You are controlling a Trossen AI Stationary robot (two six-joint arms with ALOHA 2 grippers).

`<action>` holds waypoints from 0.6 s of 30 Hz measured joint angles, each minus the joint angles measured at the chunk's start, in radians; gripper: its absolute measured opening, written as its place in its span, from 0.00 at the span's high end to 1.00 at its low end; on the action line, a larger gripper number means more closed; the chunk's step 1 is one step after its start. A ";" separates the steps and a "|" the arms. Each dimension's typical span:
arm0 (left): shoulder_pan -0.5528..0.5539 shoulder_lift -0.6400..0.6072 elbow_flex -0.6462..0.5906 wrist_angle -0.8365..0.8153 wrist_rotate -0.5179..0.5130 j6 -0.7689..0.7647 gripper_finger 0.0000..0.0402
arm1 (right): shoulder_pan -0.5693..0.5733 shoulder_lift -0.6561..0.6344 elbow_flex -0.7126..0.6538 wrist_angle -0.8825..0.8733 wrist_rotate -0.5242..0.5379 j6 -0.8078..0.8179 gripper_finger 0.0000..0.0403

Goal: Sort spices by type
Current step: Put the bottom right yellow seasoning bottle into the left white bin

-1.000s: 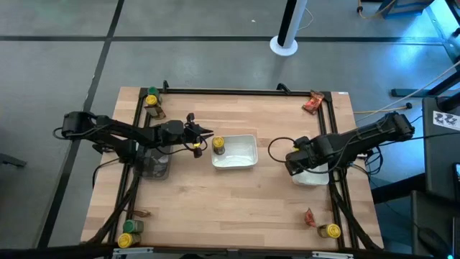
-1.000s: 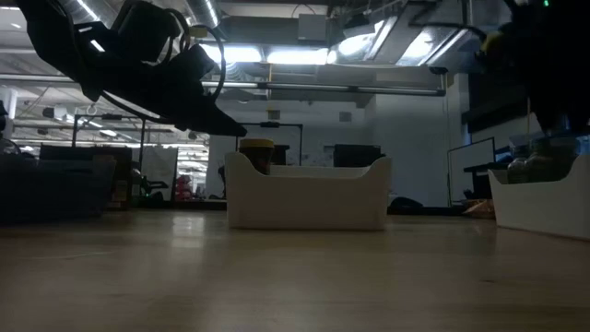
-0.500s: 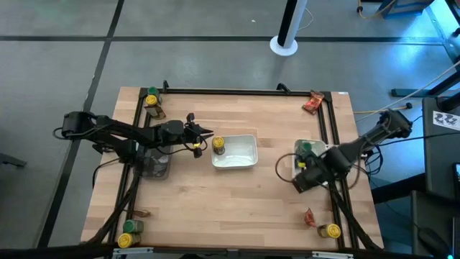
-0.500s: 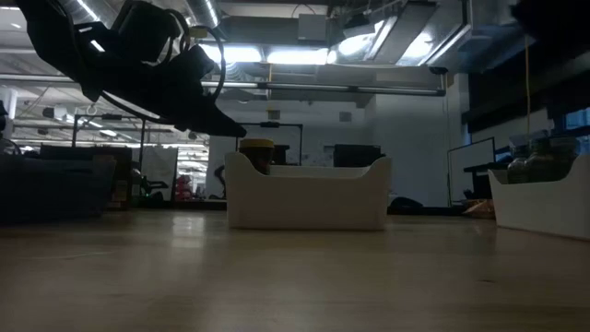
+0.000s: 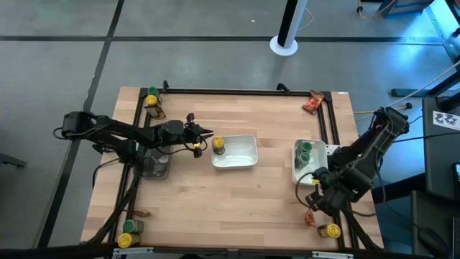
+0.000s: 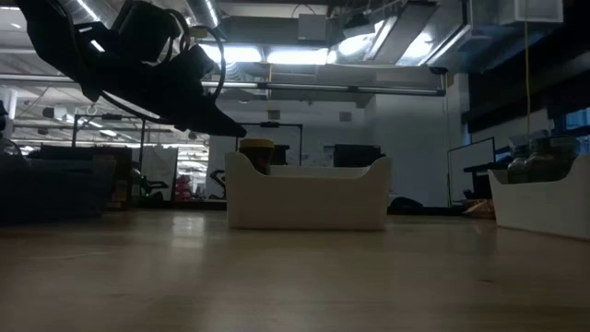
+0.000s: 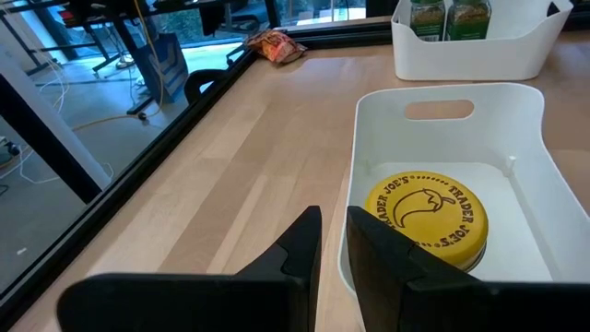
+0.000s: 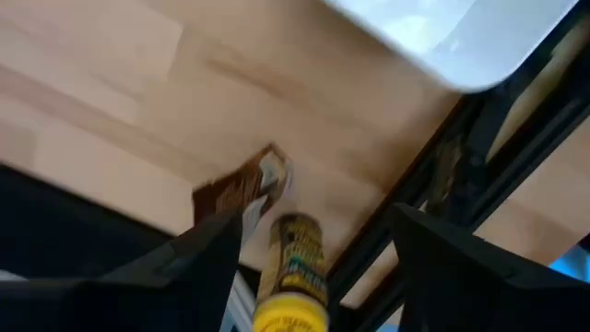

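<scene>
A white tray (image 5: 243,152) is being seen at the middle of the wooden table (image 5: 237,205); a second tray (image 5: 299,162) and a clear bin (image 5: 154,165) are flanking it.

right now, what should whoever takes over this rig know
Left gripper: shut, empty, at the rim of the middle tray.
Right gripper: open, empty, above the near-right corner's packet and yellow-lid jar.
Done: one yellow-lid jar in the middle tray; two green-lid jars in the right tray.
Left: two jars and a packet at the far-left corner, two jars and a packet near-left, a packet far-right, plus the near-right pair.
</scene>
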 joint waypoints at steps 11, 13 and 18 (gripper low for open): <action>0.000 0.000 0.000 0.000 0.000 0.000 0.89 | 0.149 0.012 0.000 0.107 0.009 0.193 0.31; 0.000 0.000 0.000 0.000 0.000 0.000 0.89 | 0.157 0.019 0.000 0.140 0.009 0.211 0.31; 0.000 0.000 0.000 0.000 0.000 0.000 0.89 | 0.157 0.057 0.000 0.217 -0.017 0.211 0.31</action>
